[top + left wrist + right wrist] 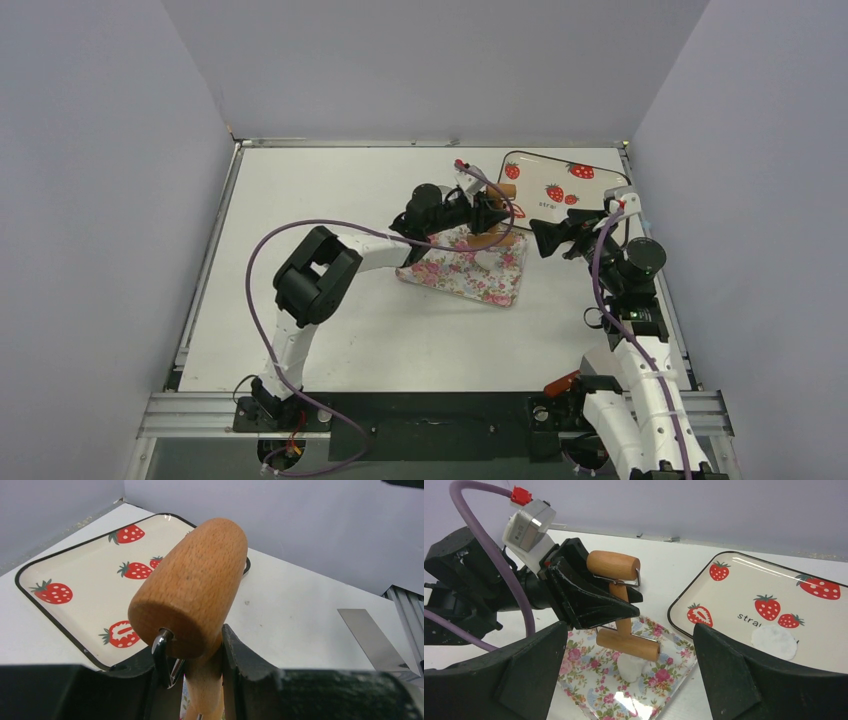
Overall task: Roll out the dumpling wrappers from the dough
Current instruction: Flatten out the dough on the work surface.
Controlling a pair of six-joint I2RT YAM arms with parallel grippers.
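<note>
Over the floral tray [505, 285], near the middle of the white table [330, 190], the left gripper [492, 215] held a double-ended wooden roller [616, 566]. Its black fingers [589, 600] were pinched on the thin wooden stem that joined the thick barrel at the top to the narrower barrel below. In the left wrist view the thick barrel stood up just beyond the fingers and the stem ran down between them. The roller was roughly upright, tipped a little. Its lower barrel lay across the tray above the dough [630, 666], a small whitish lump on the flowered surface. The dough sat directly under the barrel's near edge, though I could not tell whether the two were touching.

Beside the floral tray, toward the far right corner of the table, lay the strawberry tray [540, 165], cream with a dark rim. One dumpling wrapper [774, 641], a thin flat white disc, rested on it close to its near edge, partly hidden in the right wrist view by that camera's own finger.

The right gripper [548, 238] hovered just right of the floral tray, pointing toward the roller. Its fingers were spread wide apart with nothing between them. A shiny spatula blade [372, 640] showed at the right edge of the left wrist view, flat above the table surface.
</note>
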